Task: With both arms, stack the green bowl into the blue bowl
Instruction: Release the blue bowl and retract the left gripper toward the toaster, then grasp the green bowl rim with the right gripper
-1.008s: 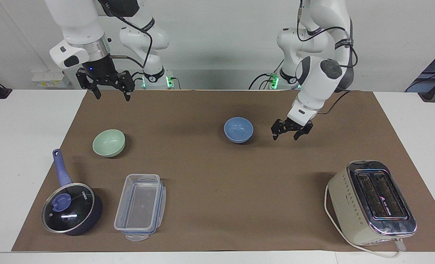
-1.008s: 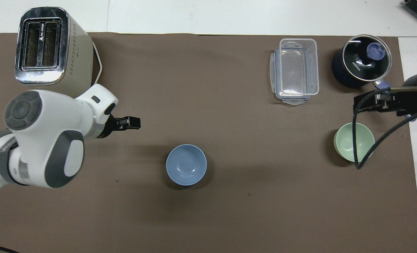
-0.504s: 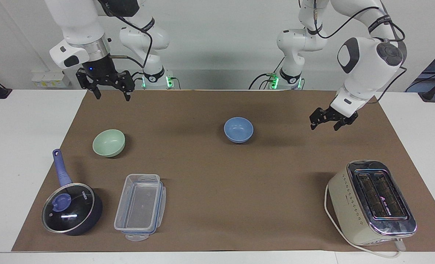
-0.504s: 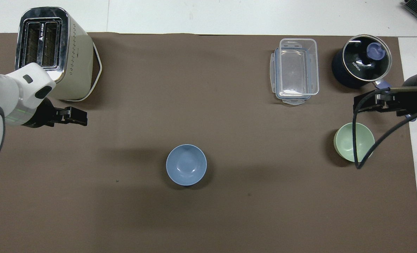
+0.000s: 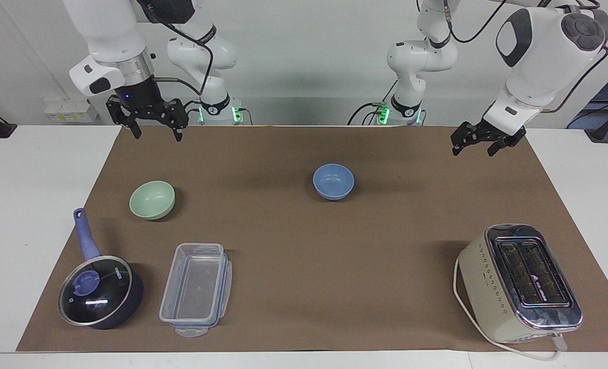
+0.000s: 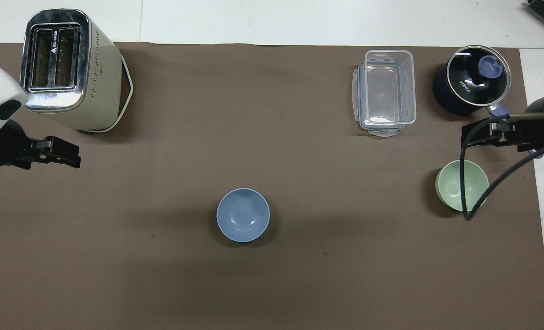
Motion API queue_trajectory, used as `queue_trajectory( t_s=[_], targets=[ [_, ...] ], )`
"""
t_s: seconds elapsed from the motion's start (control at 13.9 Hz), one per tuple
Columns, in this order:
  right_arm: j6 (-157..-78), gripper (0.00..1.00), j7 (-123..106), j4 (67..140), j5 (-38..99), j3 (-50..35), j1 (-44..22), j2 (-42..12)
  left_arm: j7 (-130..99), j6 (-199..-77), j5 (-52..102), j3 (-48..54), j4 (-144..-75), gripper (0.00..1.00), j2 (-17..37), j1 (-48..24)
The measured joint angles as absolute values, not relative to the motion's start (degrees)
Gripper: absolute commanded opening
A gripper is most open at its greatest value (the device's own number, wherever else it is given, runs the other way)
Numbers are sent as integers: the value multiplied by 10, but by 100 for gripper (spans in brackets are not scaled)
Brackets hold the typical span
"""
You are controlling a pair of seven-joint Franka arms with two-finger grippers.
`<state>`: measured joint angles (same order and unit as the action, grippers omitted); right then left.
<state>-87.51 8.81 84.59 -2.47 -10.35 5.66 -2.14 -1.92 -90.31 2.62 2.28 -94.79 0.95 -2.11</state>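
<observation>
Fingers of both grippers stand spread wide with nothing between them. Right gripper [image 5: 152, 124] hangs raised over the mat, toward the right arm's end of the table; left gripper [image 5: 487, 142] hangs raised over the mat toward the left arm's end.

Clock directions below refer to the facing view, centred on the brown mat [image 5: 304, 266]. Green bowl [image 5: 152, 200] sits upright on the mat at about nine o'clock, below the right gripper and well apart from it. Blue bowl [image 5: 333, 181] sits upright and empty near centre, slightly toward twelve o'clock, well apart from the green bowl. Toaster [image 5: 520, 282] stands at four o'clock; clear container [image 5: 196, 289] and lidded pot [image 5: 101, 289] lie at about seven and eight o'clock.

Step in hand, as judged: the stack is not yet begun, and neither bowl is touched. The right arm appears best placed to take the green bowl. The next move calls for lowering that gripper so one finger goes inside the rim and one outside, closing, then lifting clear before carrying the bowl toward the blue bowl.
</observation>
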Motion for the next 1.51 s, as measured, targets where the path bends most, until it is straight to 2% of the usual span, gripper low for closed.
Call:
queue_trajectory(
  t_s=[1.51],
  targets=[
    [-880,100,88,859,-25,-102,66,-16,-19,-903,26,23,-948,100,10,-17]
  ],
)
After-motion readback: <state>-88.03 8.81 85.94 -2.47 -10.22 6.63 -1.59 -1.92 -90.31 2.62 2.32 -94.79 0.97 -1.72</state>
